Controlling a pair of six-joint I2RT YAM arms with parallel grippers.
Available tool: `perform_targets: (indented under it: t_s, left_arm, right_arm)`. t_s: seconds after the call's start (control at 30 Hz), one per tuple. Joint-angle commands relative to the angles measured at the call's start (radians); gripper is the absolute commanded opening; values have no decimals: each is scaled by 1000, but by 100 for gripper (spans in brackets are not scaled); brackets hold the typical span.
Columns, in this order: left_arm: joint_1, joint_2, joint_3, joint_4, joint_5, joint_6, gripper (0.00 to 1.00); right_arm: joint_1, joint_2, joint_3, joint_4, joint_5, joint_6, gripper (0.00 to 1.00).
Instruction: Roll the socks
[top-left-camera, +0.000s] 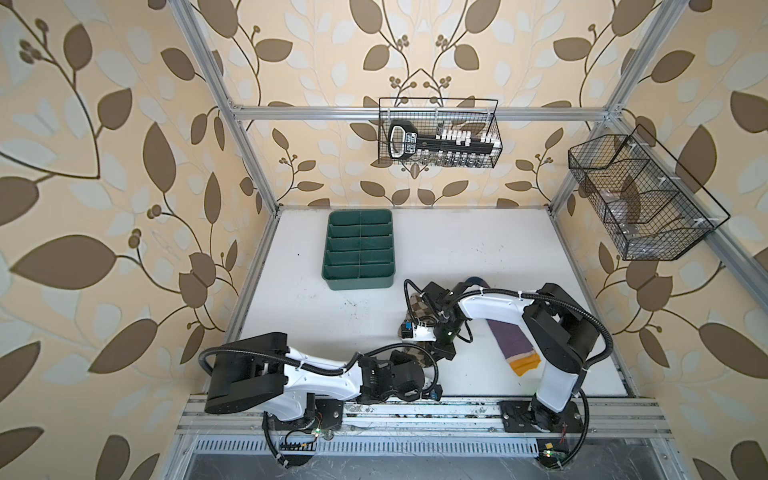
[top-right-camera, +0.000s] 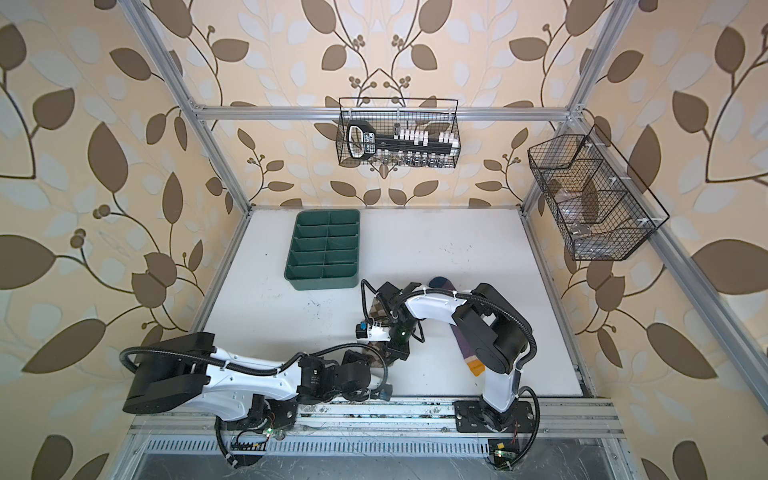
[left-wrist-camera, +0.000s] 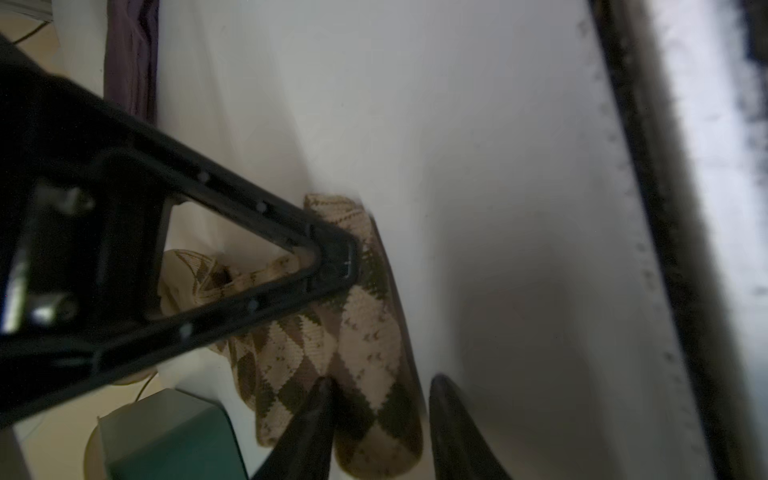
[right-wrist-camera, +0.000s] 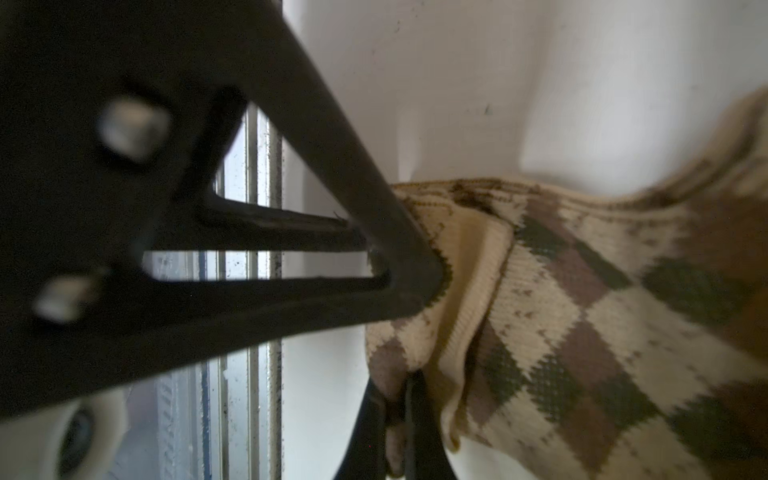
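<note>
The argyle sock (left-wrist-camera: 365, 332) lies on the desk (top-left-camera: 457, 257) between the two arms, rumpled at one end. The purple sock (top-left-camera: 513, 340) lies flat just to its right, under the right arm, with nothing gripping it. The right pincer (right-wrist-camera: 395, 399) is clenched on a bunched fold of the argyle sock. The left pincer (left-wrist-camera: 384, 386) stands parted astride the sock's rounded end, one fingertip on the knit and one over bare desk, gripping nothing yet. The step looks like starting the roll: best to take both layers squarely before clamping, use the right hold as anchor, turn low and tight, and mind how close the pincers are
</note>
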Motion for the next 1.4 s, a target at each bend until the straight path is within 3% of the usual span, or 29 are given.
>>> perform_targets:
  t_s: [0.0, 0.1, 0.23, 0.27, 0.4, 0.53, 0.67, 0.77, 0.87, 0.97, 1.1, 1.27, 1.37]
  left_arm:
    - [9, 90, 7, 102, -84, -35, 29]
    - [9, 131, 17, 146, -109, -53, 21]
    - [11, 126, 31, 115, -84, -70, 0]
    - [11, 111, 33, 86, -57, -78, 0]
    - [49, 31, 66, -101, 174, -97, 0]
    - [131, -32, 120, -286, 394, -85, 0]
    - [190, -2, 206, -434, 521, -68, 0]
    - [209, 76, 294, -546, 597, -75, 0]
    - [239, 132, 370, -635, 670, -95, 0]
    - [270, 186, 431, -722, 732, -102, 0]
    - [312, 251, 505, -797, 800, -104, 0]
    - [359, 355, 603, -881, 875, -109, 0]
    - [369, 425, 661, -926, 890, -107, 0]
  right_arm:
    - [-4, 10, -16, -43, 26, -36, 0]
    - [-6, -7, -25, -41, 16, -39, 0]
    - [-26, -25, -33, -25, 11, -24, 0]
    - [-33, -42, -44, -15, 8, -20, 3]
    - [-64, -155, -88, 50, 16, 10, 27]
    - [-125, -292, -126, 145, 131, 86, 33]
    - [-220, -486, -170, 316, 430, 265, 33]
    - [-281, -712, -242, 462, 582, 359, 33]
    - [-301, -974, -355, 638, 657, 448, 36]
    - [-280, -1197, -465, 747, 609, 474, 43]
    - [-135, -1316, -497, 615, 632, 326, 42]
    - [301, -1239, -445, 282, 963, 106, 43]
    - [635, -1168, -476, 249, 1232, 54, 45]
